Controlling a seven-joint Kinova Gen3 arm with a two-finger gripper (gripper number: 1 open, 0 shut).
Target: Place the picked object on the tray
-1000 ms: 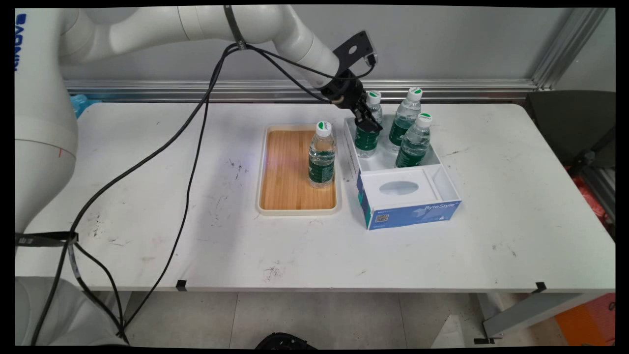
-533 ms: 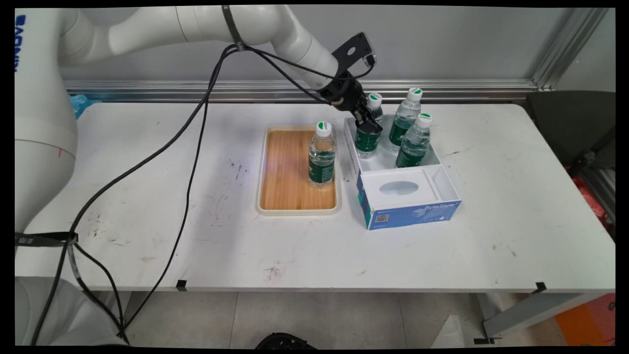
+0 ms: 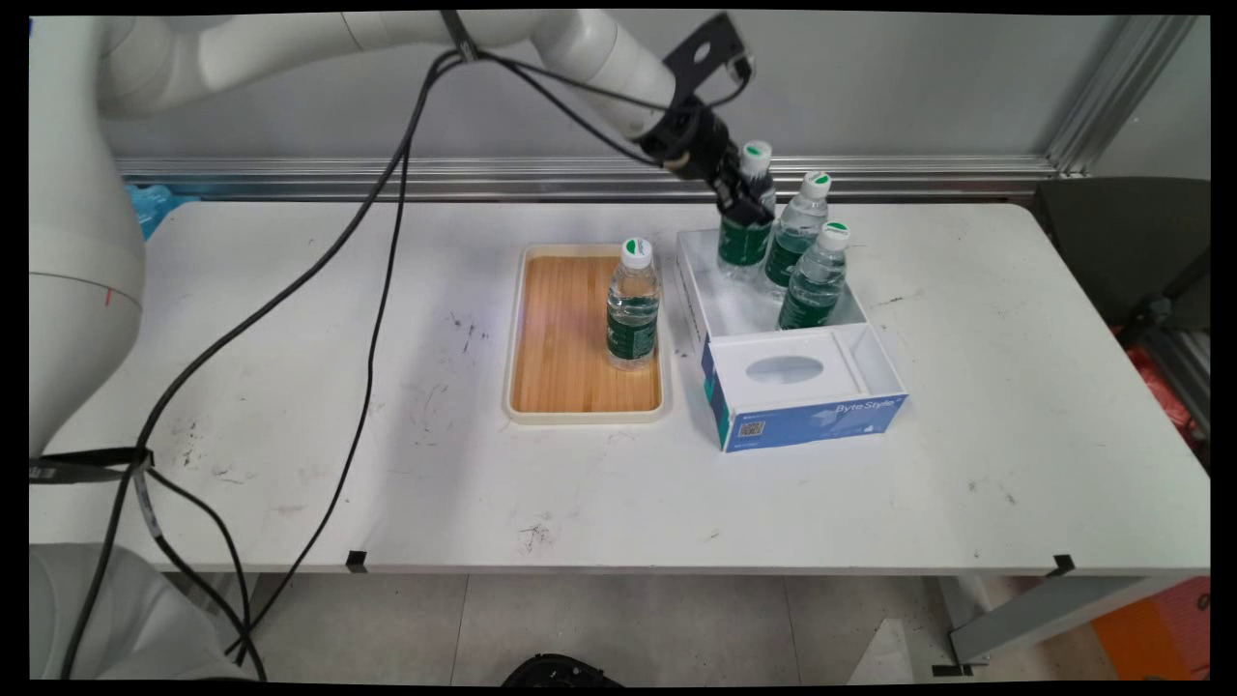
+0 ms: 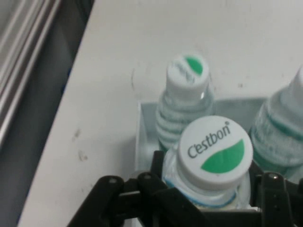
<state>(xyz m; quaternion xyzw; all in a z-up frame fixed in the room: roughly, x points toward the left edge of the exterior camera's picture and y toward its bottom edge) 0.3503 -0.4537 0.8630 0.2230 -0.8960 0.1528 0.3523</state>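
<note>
Gripper [image 3: 745,205] now holds its bottle [image 3: 746,232] higher than half a second ago, lifted up at the box's [image 3: 875,358] far left corner, fingers closed on its upper body. Four bottles in all: this one, two [image 3: 797,242] [image 3: 817,275] standing in the box, one [image 3: 633,304] at the tray's [image 3: 565,333] right edge.

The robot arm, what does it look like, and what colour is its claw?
The arm is made of smooth, rounded white tubes. Black cables hang from it, held by dark straps. Its claw is black, with two fingers on jointed black links, and a flat black bracket sits above it.
</note>
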